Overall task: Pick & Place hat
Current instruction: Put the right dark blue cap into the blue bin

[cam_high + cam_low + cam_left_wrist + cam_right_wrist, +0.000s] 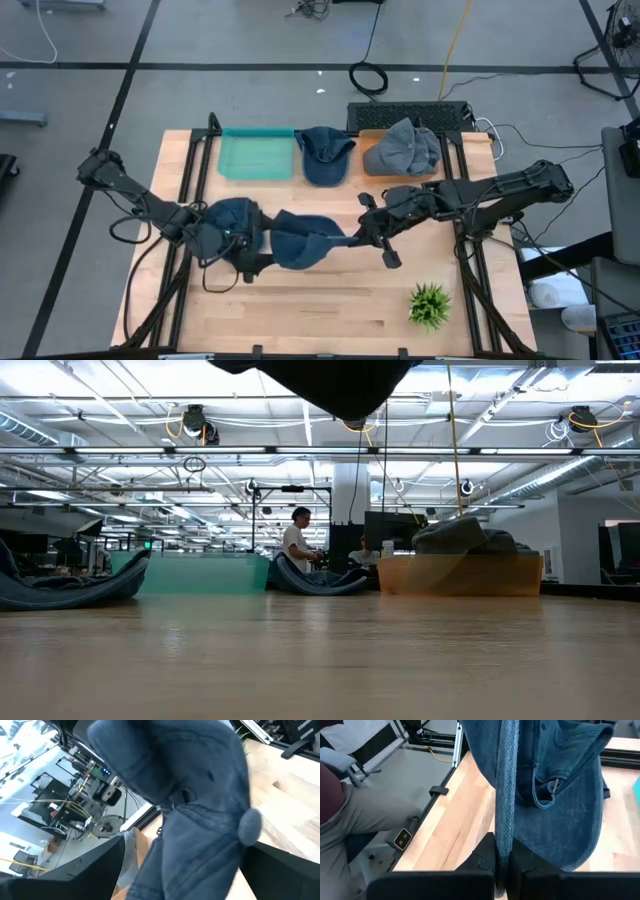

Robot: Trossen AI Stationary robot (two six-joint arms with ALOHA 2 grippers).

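Hats everywhere from the high view: I've got a blue denim hat [305,240] strung up over the middle of the wooden table [330,310], and both my arms are on it. My right claw [358,236] is at the hat's right edge, fingers pressed together on the brim. My left claw [240,245] is at the hat's left side, and another dark blue hat [232,215] sits bunched right at that wrist. Along the far edge, a teal tray [256,155], then a blue cap [325,155] lying on the table, then a grey hat [405,147] heaped in an orange tray [370,160]. A small green plant [430,305] stands near the front right corner.

Low view now: a dark shape hangs in from the top; I cannot tell from here which part of me or the hat it is. Across the tabletop I see the teal tray [195,573], the blue cap [320,582], the orange tray [460,575] with the grey hat [460,538] on top, and a person [297,540] far back in the room.

Left wrist view: denim hat [200,820] fills the frame, draped between my widely spread fingers [75,870].

Right wrist view: denim hat [555,795] hangs over the table, its brim edge pinched between my closed fingers [482,857]. A person's trouser leg [360,820] shows beside the table.
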